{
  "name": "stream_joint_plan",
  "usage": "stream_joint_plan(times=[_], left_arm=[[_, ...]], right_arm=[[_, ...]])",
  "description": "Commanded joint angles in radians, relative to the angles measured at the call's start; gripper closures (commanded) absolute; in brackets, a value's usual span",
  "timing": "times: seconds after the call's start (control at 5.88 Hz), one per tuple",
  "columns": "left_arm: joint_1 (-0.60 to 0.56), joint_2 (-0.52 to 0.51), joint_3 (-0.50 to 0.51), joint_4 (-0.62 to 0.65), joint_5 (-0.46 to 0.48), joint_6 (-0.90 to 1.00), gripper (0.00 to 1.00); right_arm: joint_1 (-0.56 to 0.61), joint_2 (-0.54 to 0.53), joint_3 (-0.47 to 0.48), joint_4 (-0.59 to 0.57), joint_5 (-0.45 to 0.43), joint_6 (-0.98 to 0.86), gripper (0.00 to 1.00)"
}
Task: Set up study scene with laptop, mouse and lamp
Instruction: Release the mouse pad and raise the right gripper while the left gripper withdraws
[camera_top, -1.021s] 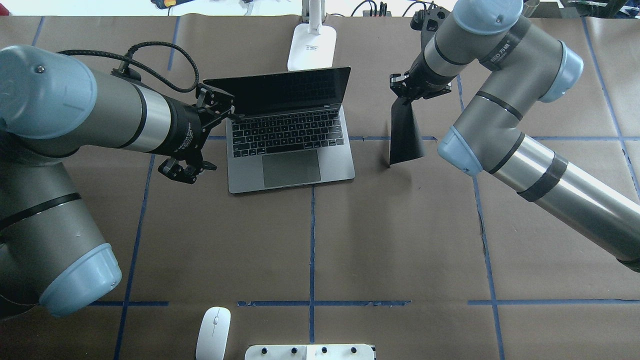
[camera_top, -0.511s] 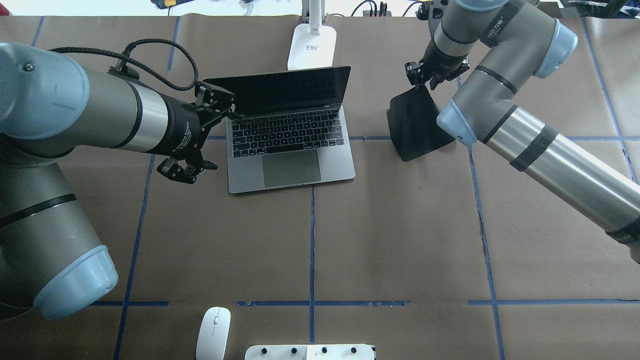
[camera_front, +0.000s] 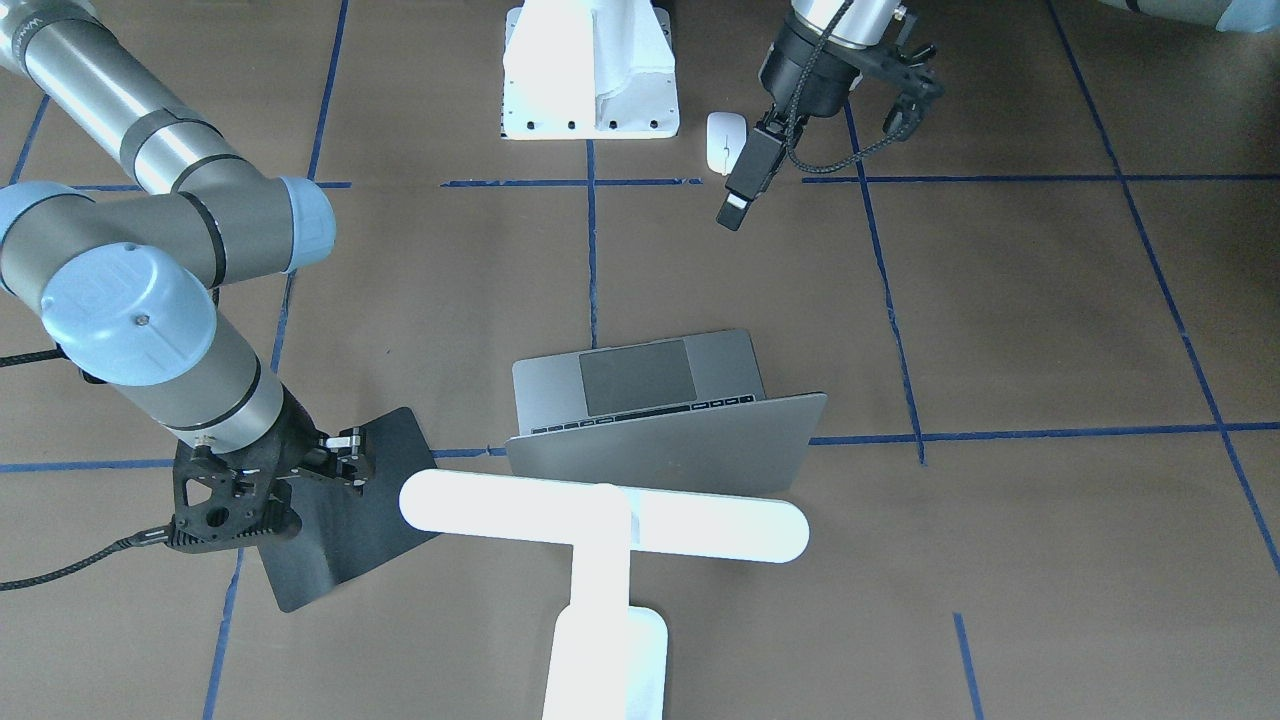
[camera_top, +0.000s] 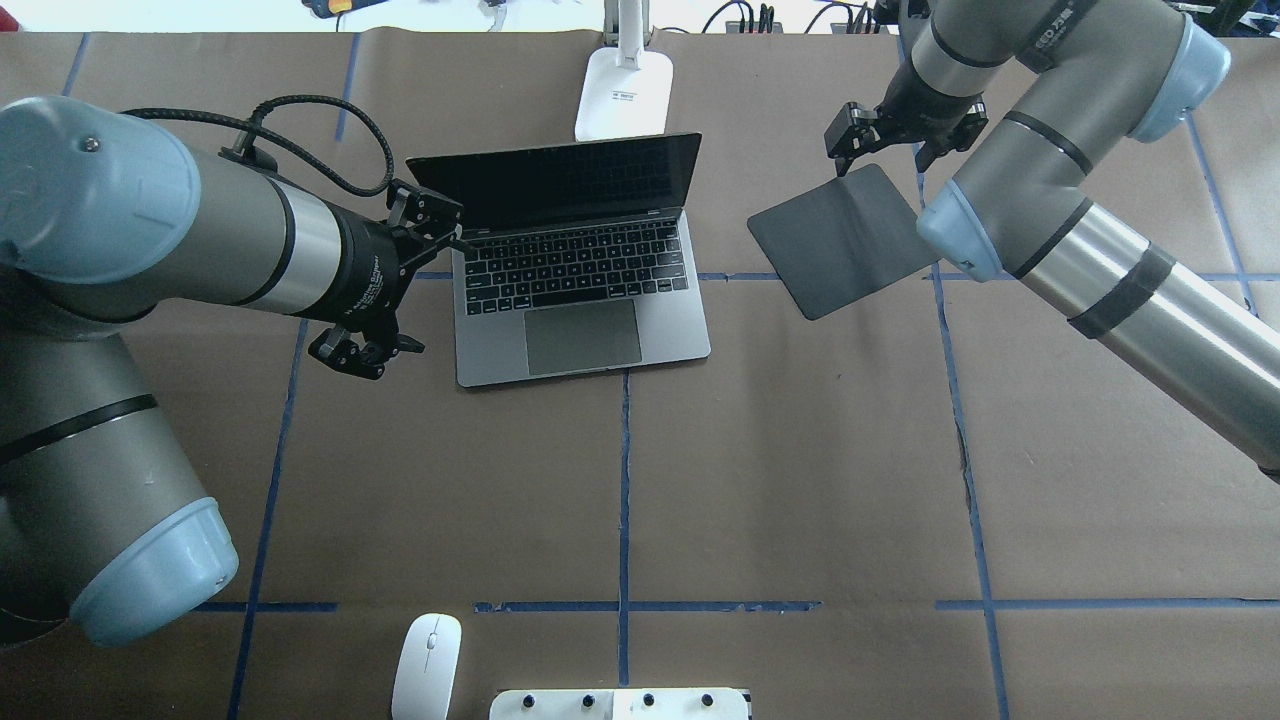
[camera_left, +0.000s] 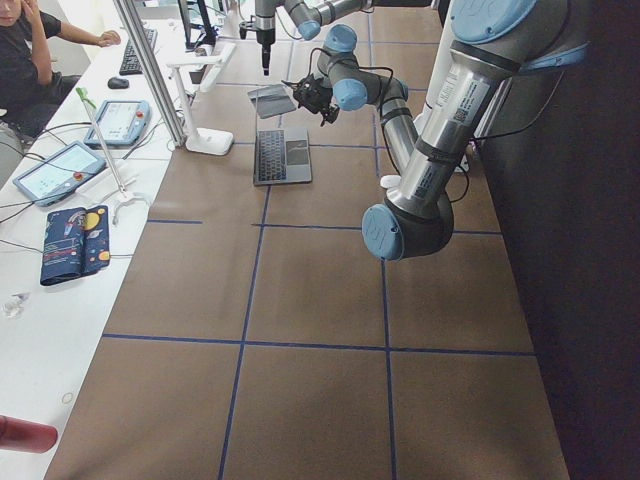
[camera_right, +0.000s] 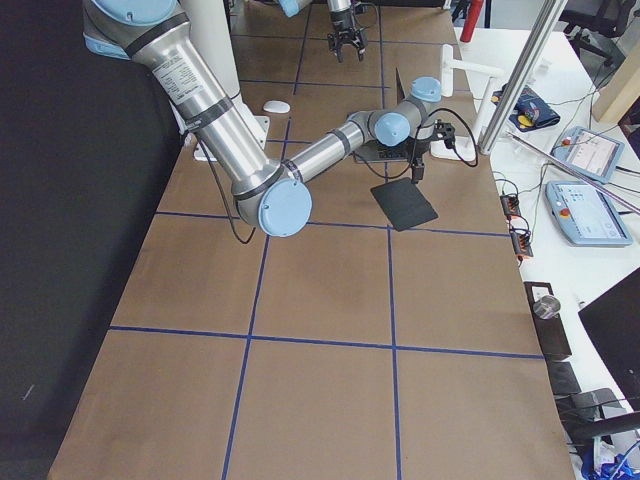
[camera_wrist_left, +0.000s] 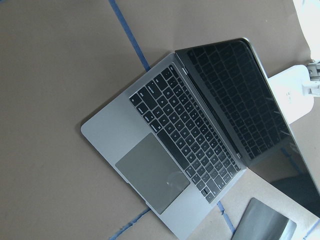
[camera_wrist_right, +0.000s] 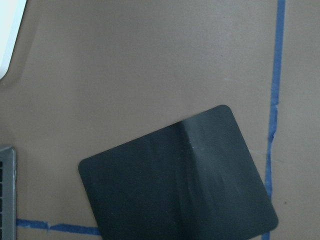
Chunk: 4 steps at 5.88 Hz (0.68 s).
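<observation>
The grey laptop stands open at the table's far middle, and also shows in the left wrist view. The white lamp stands just behind the laptop, with its base on the table and its bar over the lid. The white mouse lies at the near edge, left of centre. My left gripper is open and empty at the laptop's left side. My right gripper is open and empty above the far edge of a black mat.
The black mat lies flat to the right of the laptop and also shows in the right wrist view. A white bolted pedestal sits at the near edge beside the mouse. Blue tape lines cross the brown table.
The right gripper has let go of the black mat, which went from hanging upright to lying flat. The right gripper rose toward the far right. The left gripper shifted slightly.
</observation>
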Motion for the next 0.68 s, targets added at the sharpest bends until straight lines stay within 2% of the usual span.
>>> stream_joint_plan(times=[0.0, 0.17, 0.34, 0.51], left_arm=[[0.127, 0.024, -0.041, 0.157, 0.006, 0.174, 0.0], [0.247, 0.126, -0.088, 0.167, 0.038, 0.344, 0.0], [0.339, 0.236, -0.148, 0.167, 0.074, 0.546, 0.0], [0.401, 0.305, -0.198, 0.164, 0.073, 0.73, 0.0]], right_arm=[[0.026, -0.127, 0.169, -0.064, 0.011, 0.0, 0.0], [0.032, -0.176, 0.238, -0.079, 0.013, 0.0, 0.0], [0.051, -0.195, 0.263, -0.078, 0.063, 0.0, 0.0], [0.072, -0.215, 0.281, -0.078, 0.11, 0.0, 0.0]])
